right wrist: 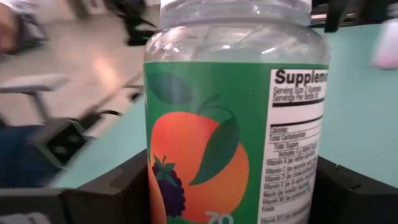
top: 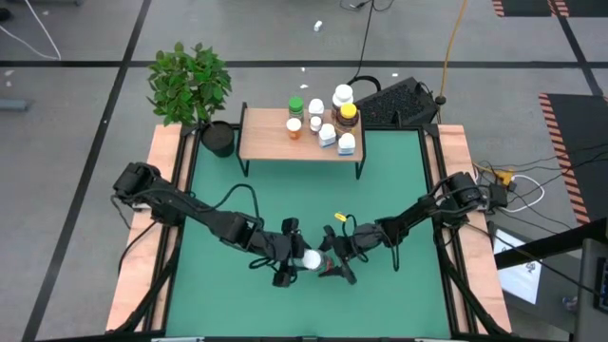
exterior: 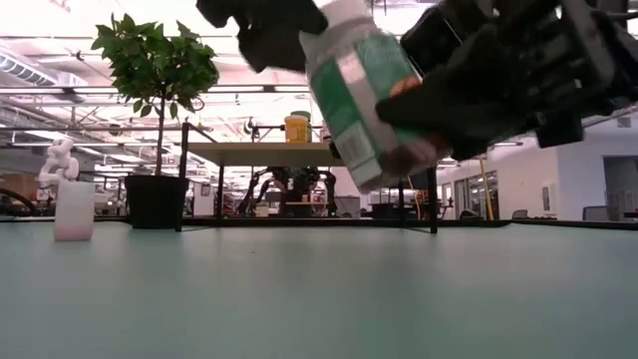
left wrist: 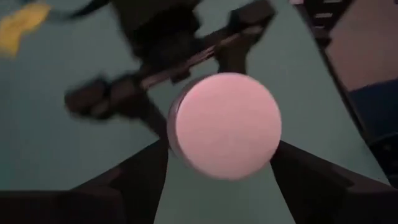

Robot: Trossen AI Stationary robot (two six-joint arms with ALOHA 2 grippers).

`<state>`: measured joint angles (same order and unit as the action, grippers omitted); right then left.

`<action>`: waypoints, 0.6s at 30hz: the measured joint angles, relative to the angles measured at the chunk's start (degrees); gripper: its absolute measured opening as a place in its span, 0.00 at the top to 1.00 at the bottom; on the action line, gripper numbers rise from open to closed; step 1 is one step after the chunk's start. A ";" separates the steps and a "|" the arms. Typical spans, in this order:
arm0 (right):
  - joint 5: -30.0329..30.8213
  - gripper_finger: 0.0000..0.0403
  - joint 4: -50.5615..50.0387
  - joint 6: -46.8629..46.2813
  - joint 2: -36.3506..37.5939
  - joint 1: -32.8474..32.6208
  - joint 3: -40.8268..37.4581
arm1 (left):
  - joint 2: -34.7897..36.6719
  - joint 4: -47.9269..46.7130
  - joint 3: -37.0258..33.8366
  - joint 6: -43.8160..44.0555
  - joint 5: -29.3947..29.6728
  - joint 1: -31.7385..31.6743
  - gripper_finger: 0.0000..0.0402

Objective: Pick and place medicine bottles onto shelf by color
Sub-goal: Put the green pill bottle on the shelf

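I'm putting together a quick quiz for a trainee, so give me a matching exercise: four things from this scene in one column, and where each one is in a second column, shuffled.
Things
1. green-label bottle
2. yellow-capped amber bottle
3. green-capped bottle
4. black plant pot

Places
A. on the table, beside the shelf's left end
B. off the table, between the left claw and the right claw
C. on the shelf, at the left edge of the bottle cluster
D. on the shelf, toward its right end

Pairs: 1-B, 2-D, 3-C, 4-A
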<state>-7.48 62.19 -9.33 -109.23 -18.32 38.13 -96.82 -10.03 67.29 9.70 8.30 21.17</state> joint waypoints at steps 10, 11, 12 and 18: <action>20.68 0.32 2.56 8.70 0.00 -2.92 -1.77 | 0.00 2.01 -0.02 8.86 9.37 -0.37 0.21; 21.98 0.32 3.26 9.58 0.00 -3.36 -1.77 | 0.00 2.56 -0.02 8.80 9.39 -0.37 0.21; 22.93 0.32 3.93 10.49 0.00 -3.78 -1.77 | 0.00 3.33 -0.02 8.72 9.37 -0.35 0.22; 28.06 0.32 7.70 12.16 0.00 -5.15 -1.77 | 0.00 7.01 -0.02 8.50 11.88 0.10 0.30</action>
<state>20.58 69.88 2.82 -109.23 -23.47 36.36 -96.82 -3.02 67.26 18.20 20.18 21.27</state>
